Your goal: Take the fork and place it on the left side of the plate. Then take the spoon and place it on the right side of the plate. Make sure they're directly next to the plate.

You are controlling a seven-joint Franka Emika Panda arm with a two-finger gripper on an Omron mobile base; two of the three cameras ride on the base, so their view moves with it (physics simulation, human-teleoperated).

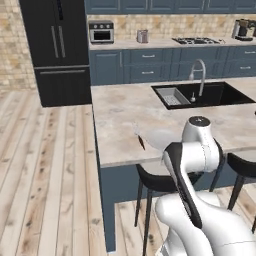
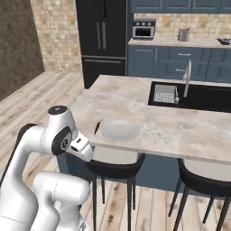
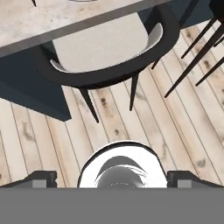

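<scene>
You're looking at a home kitchen. See the tall black fridge [image 1: 59, 50], the marble-topped island desk [image 1: 125, 117] with its black sink [image 1: 202, 95], and the dark blue cabinets [image 1: 150, 65].

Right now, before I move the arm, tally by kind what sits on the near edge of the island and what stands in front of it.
plate: 1
fork: 1
stools: 2
Total: 4
</scene>
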